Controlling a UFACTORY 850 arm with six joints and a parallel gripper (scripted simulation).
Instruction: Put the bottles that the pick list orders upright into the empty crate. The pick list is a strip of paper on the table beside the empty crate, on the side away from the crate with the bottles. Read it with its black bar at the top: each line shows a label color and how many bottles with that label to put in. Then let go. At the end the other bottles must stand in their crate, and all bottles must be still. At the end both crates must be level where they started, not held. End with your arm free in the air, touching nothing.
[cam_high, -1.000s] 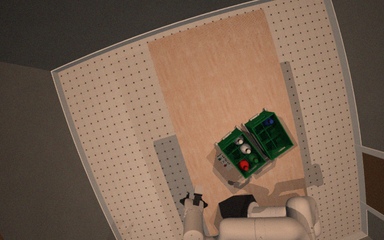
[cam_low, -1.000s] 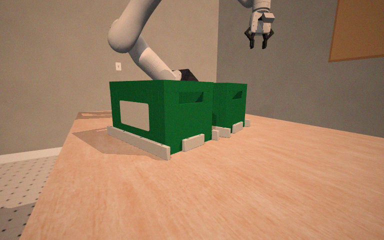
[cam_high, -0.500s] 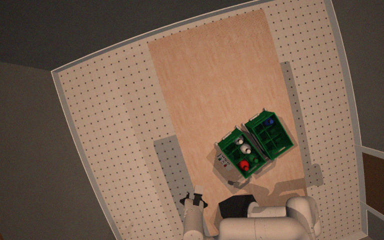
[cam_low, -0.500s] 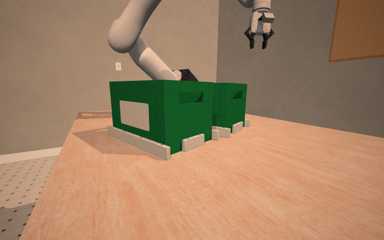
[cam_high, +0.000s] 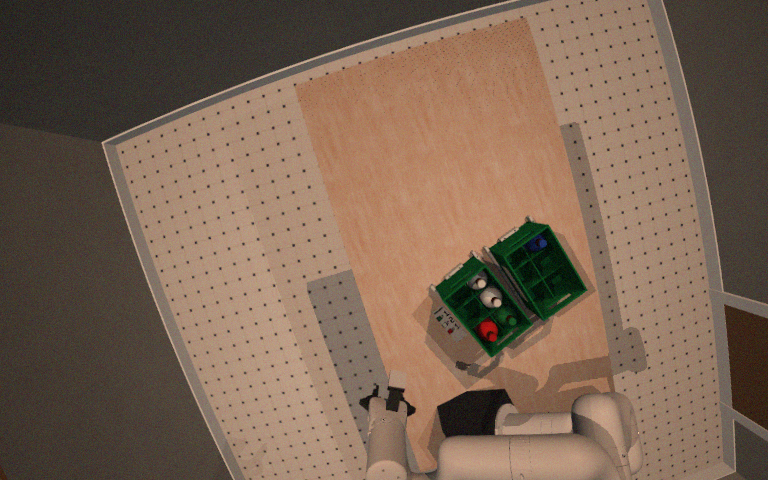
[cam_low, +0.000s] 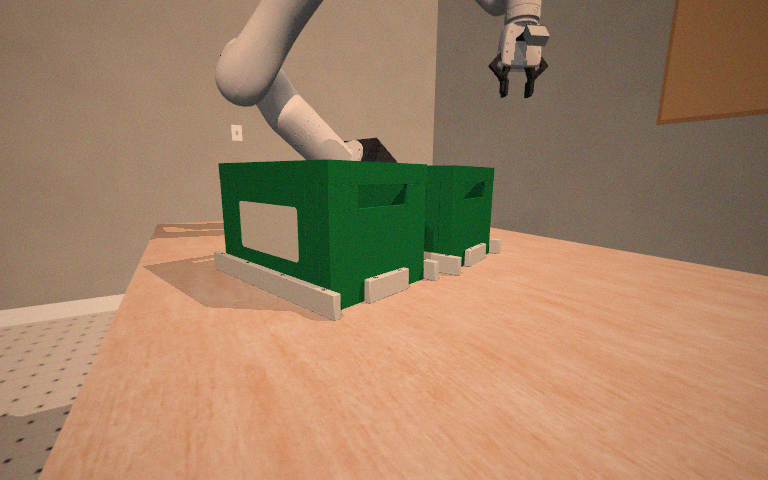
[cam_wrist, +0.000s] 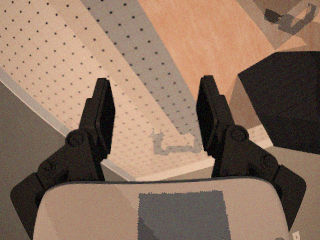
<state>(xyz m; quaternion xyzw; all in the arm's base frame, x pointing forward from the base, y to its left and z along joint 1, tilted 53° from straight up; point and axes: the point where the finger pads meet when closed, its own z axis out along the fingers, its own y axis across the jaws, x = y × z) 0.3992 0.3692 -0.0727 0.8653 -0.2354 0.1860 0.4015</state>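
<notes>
I see wooden table (cam_high: 430, 169) carrying two green crates (cam_high: 482, 305) (cam_high: 538, 270) side by side, paper strip (cam_high: 447, 324) beside one, pale stop blocks (cam_low: 277, 283) at bases.

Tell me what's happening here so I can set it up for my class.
A single robot arm is sorting bottles between two green crates. Its gripper hangs open and empty, high up and off to the side of the table's edge. The crate beside the pick list holds four bottles; the other crate holds one blue bottle.

The tool (cam_wrist: 158, 119) hangs open over the pegboard floor (cam_wrist: 47, 40).
</notes>
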